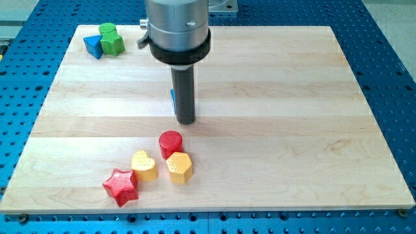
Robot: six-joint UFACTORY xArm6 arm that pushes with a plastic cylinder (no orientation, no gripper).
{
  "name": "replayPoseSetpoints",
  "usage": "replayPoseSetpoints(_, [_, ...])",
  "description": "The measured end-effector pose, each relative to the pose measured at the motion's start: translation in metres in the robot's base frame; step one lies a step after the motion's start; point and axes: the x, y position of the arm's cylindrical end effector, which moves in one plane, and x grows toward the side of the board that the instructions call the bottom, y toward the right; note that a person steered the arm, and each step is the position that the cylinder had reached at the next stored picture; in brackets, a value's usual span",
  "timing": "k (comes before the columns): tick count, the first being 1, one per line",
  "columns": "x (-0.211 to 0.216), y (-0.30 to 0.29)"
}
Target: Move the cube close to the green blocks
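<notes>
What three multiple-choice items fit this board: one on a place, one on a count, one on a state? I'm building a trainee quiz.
1. Where do the green blocks lie?
A. the view's top left
B. the view's bottom right
C. the board's centre

2. How many yellow blocks are there?
A. one
B. two
C. four

3. The blue block at the board's centre is
A. in full view
B. mostly hidden behind the rod
C. stacked on a red block

Key:
1 A: both sit at the top-left corner.
2 B: a heart and a hexagon are the only yellow ones.
3 B: only a blue sliver shows at the rod's left edge, just above my tip.
</notes>
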Motion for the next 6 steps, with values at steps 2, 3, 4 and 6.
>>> replayPoseSetpoints(2, [-0.06, 0.001])
replayPoseSetpoints(3, [-0.1, 0.012])
replayPoseSetpoints(4, [-0.12, -0.071])
replayPoseSetpoints(6, [-0.054, -0.127])
